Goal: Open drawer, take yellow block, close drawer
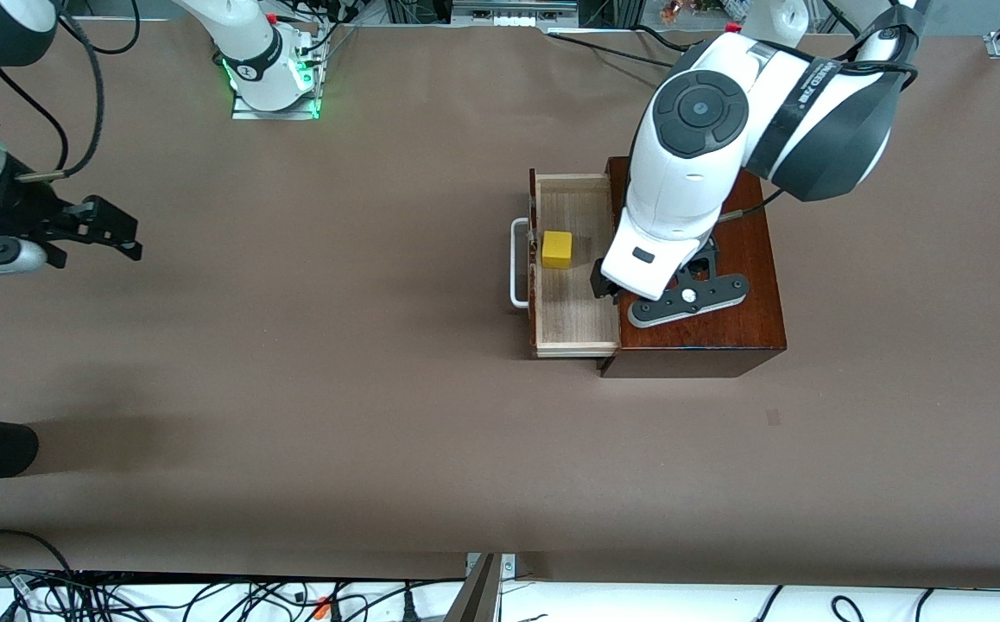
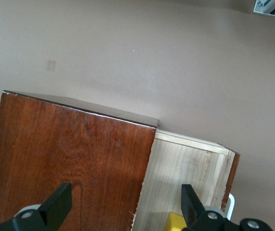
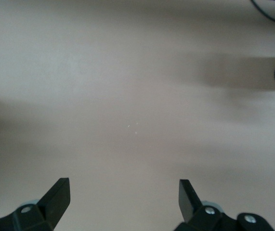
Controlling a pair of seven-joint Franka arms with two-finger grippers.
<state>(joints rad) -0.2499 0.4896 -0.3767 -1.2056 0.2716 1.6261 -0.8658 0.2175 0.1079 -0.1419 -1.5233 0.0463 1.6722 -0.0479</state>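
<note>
Brown table (image 1: 336, 389) (bearing mahogany box (image 1: 750, 328))

Broad brown table cover (image 1: 336, 389), evenly lit, soft shadows; tangled black cables (image 1: 120, 596) along the white edge nearest the front camera

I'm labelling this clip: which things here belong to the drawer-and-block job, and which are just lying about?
Job:
- pale wood drawer with white bar handle, pulled open
- small yellow block lying in it
- dark mahogany box
- left gripper, open, over box and drawer

Lying about:
- right gripper, open, waiting over bare table
- brown table
- cables along its edge
</note>
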